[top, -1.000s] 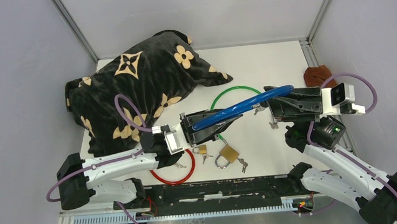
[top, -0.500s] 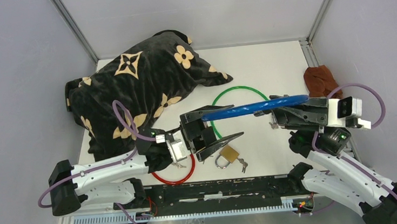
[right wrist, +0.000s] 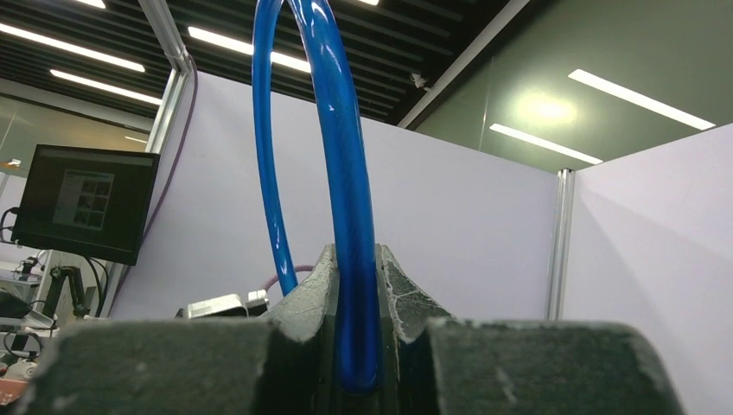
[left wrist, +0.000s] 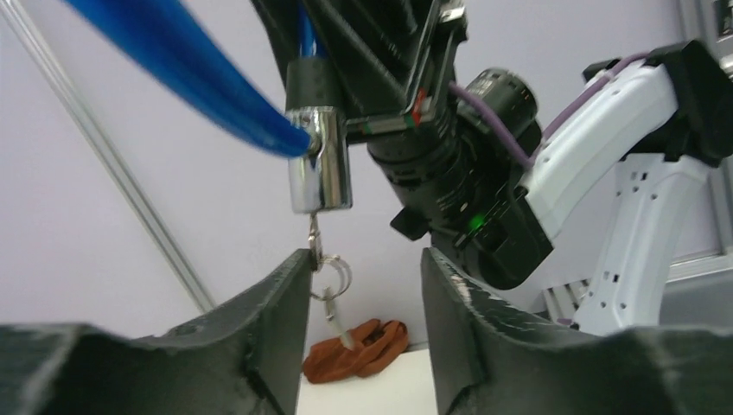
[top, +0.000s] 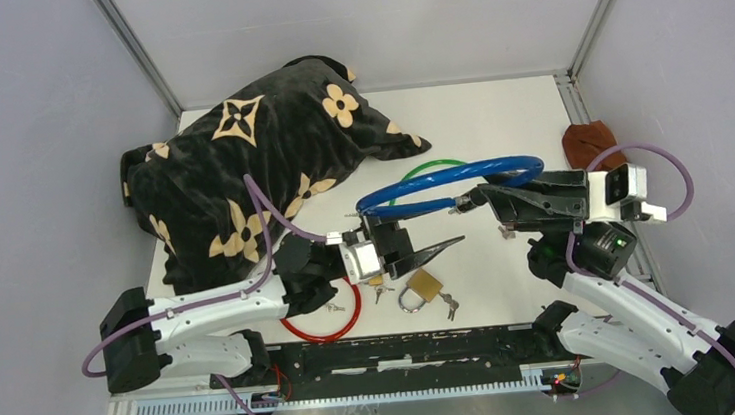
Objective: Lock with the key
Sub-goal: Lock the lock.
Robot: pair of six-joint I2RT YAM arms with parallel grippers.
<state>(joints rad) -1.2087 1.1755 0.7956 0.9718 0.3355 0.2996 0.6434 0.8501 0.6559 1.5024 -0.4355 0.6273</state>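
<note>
Right gripper (right wrist: 355,281) clamps the blue cable lock (top: 451,175) aloft at top-view centre, presenting its cylinder (left wrist: 318,160) downward. Left gripper (left wrist: 367,268), jaws parted and empty, brackets the hanging key (left wrist: 315,238), evidently to turn it.

Right gripper (top: 478,198) pinches blue cable loop (top: 451,173) over table (top: 496,116); left gripper (top: 419,243), jaws apart, by its left end. Padlock (top: 422,287) lies near.

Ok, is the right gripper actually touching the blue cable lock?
Touching. The right wrist view shows the blue cable lock clamped in the right gripper, with both fingers pressed against the cable and no gap on either side.
</note>
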